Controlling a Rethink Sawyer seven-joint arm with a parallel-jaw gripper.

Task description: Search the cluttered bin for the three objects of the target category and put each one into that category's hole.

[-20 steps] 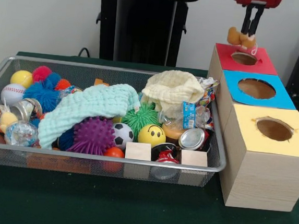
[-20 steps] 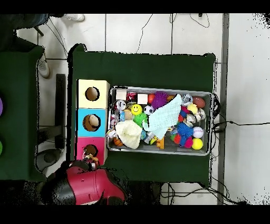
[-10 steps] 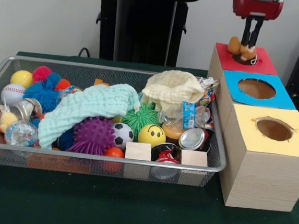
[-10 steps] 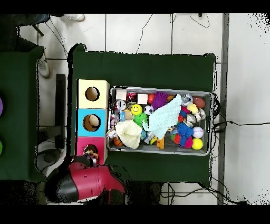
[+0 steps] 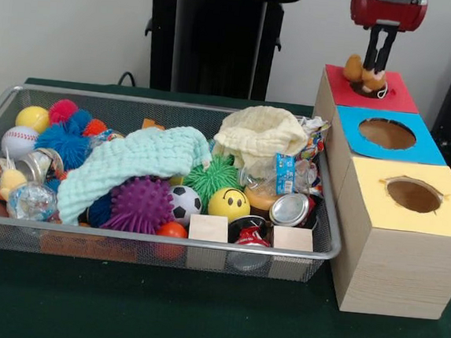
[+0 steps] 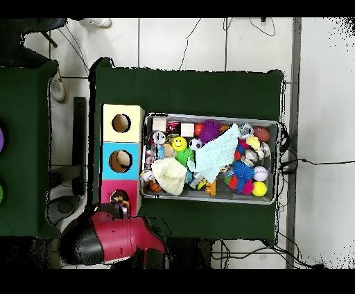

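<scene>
At upper right, the pincer grips a soft, lumpy plush toy over the round red hole.

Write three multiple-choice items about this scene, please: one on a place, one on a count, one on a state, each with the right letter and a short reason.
1. Over which hole does the black gripper hang?
A. the hole in the red-topped box section
B. the hole in the blue-topped section
C. the hole in the yellow-topped section

2. How many plain wooden cubes stand at the front wall of the wire mesh bin?
A. one
B. two
C. four

3. What is the state of the gripper?
A. open and empty
B. shut on a small orange-tan soft toy
C. shut on a green spiky ball

Answers:
1. A: the front view shows the gripper right above the red section's hole.
2. B: one wooden cube and a second wooden cube show there.
3. B: the fingers close on the toy, which hangs just above the hole.
</scene>
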